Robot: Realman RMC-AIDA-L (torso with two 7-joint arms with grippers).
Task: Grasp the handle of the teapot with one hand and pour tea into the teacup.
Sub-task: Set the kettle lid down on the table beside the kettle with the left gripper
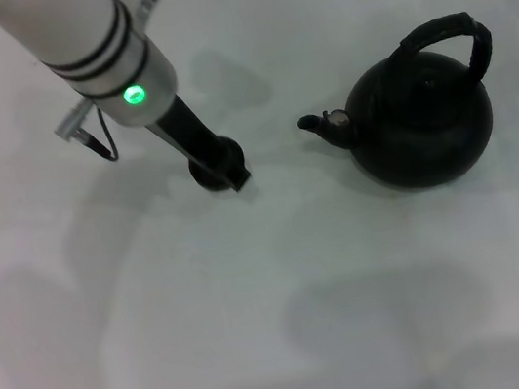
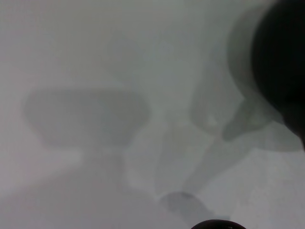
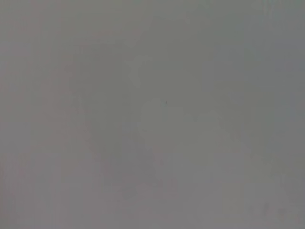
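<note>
Head view looks steeply down from above onto the white table [image 1: 262, 332], wide enough to take in the left arm [image 1: 99, 52] reaching from the upper left and the teapot [image 1: 421, 124] right of centre. Left wrist view sits low and close over the same table [image 2: 95, 47], catching a dark blurred bulk at one edge, probably that teapot [image 2: 281, 62], and the top of the black round thing in the left gripper at the bottom edge, things both views share. Right wrist view faces a plain grey field, nothing to match against the others.
</note>
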